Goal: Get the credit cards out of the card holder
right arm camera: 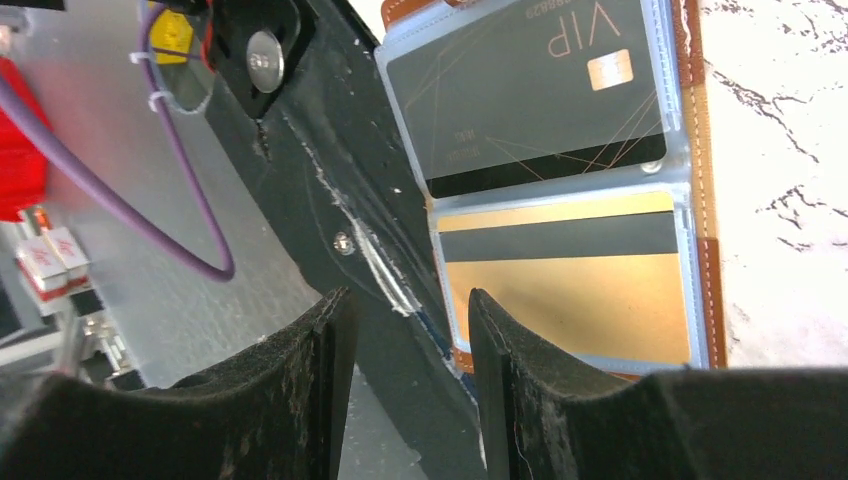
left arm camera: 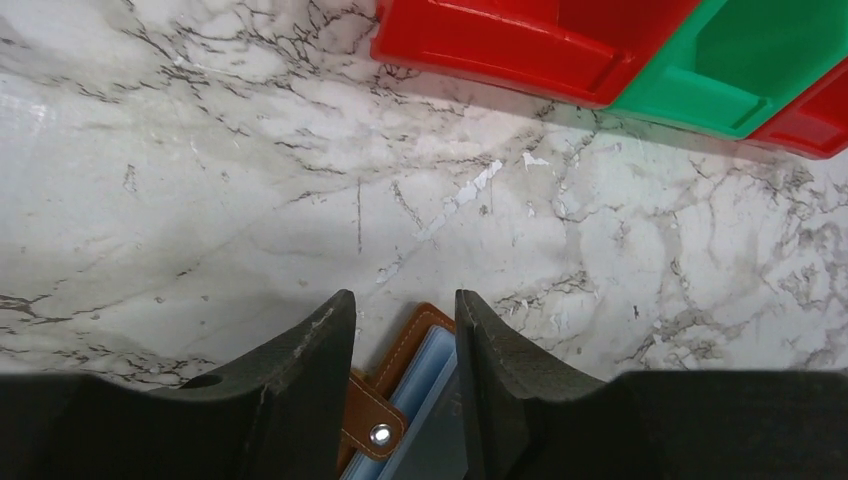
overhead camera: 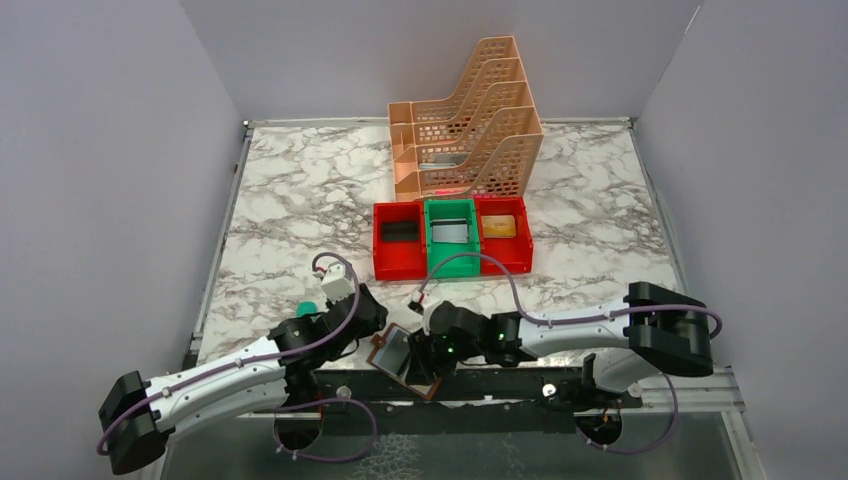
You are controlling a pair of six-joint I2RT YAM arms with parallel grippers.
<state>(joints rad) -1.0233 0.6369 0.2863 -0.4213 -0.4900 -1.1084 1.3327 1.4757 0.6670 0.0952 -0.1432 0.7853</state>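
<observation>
presently card holder (right arm camera: 695,150) lay open, cards (right arm camera: 530,100) not yet out; left pincer (left arm camera: 405,312) and right pincer (right arm camera: 405,300) both gaped, empty. next: pinch one card edge.

The left arm (overhead camera: 220,375) lies stretched from 8 o'clock, the right arm (overhead camera: 570,330) from 4 o'clock, with the wrists close together at 6 o'clock. The left claw (left arm camera: 405,330) and the right claw (right arm camera: 405,310) both have their jaws parted.
</observation>
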